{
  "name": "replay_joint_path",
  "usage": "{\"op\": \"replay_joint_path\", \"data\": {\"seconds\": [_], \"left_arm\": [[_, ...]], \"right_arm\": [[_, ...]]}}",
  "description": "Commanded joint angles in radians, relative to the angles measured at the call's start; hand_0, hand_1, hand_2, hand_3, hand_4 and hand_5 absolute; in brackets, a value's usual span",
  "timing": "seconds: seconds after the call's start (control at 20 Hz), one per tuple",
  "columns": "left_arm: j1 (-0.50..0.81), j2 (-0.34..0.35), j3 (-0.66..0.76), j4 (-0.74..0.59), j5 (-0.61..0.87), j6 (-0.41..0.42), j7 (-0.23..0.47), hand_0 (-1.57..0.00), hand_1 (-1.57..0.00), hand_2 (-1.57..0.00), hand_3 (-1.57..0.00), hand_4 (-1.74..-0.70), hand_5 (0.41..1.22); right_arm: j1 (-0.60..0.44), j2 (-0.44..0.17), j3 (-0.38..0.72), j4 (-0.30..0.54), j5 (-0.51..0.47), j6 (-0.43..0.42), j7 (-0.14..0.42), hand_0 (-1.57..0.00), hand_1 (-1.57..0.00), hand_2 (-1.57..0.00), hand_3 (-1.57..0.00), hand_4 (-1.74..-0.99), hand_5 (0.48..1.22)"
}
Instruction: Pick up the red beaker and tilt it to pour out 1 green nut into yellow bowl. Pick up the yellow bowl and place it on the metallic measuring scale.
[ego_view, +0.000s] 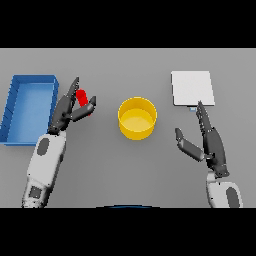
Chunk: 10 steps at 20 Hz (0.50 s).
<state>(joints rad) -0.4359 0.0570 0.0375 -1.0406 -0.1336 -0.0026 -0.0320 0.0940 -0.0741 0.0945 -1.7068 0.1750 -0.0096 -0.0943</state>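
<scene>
The red beaker (83, 97) stands on the table left of centre, partly hidden behind my left hand (66, 111). That hand's fingers and thumb reach around the beaker on both sides but stay fairly straight, not closed on it. The yellow bowl (137, 118) sits in the middle of the table, and nothing shows inside it. At the back right lies the metallic scale (192, 88), a flat pale square plate. My right hand (210, 142) hovers open in front of the scale, fingers pointing toward its near edge, thumb spread to the left. No green nut is visible.
A blue tray (15, 107) with raised walls stands at the far left, just beside my left arm.
</scene>
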Motion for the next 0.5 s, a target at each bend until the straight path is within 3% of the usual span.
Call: {"op": "replay_joint_path", "data": {"seconds": [0.0,0.15,0.35,0.45], "left_arm": [[-0.011,0.001,0.005,0.023,-0.001,0.0,-0.013,0.0,0.0,0.0,0.0,-1.31,0.704],[-0.043,-0.008,0.004,0.064,-0.005,-0.002,-0.011,0.0,0.0,0.0,0.0,-1.32,0.708],[-0.079,-0.008,0.024,0.117,0.002,-0.001,-0.08,0.0,0.0,0.0,0.0,-1.36,0.735],[-0.086,-0.023,0.036,0.131,0.013,0.012,-0.088,-0.08,-0.08,-0.12,-0.08,-1.42,0.77]], "right_arm": [[-0.001,0.003,-0.004,0.003,-0.01,0.002,0.003,0.0,0.0,0.0,0.0,-1.332,0.685],[-0.008,0.006,-0.005,0.009,-0.007,-0.002,0.016,0.0,0.0,0.0,0.0,-1.32,0.683],[-0.004,0.0,-0.006,-0.005,-0.007,-0.002,0.014,0.0,0.0,0.0,0.0,-1.298,0.682],[0.002,-0.002,-0.003,-0.001,0.004,-0.006,0.001,0.0,0.0,0.0,0.0,-1.291,0.684]]}}
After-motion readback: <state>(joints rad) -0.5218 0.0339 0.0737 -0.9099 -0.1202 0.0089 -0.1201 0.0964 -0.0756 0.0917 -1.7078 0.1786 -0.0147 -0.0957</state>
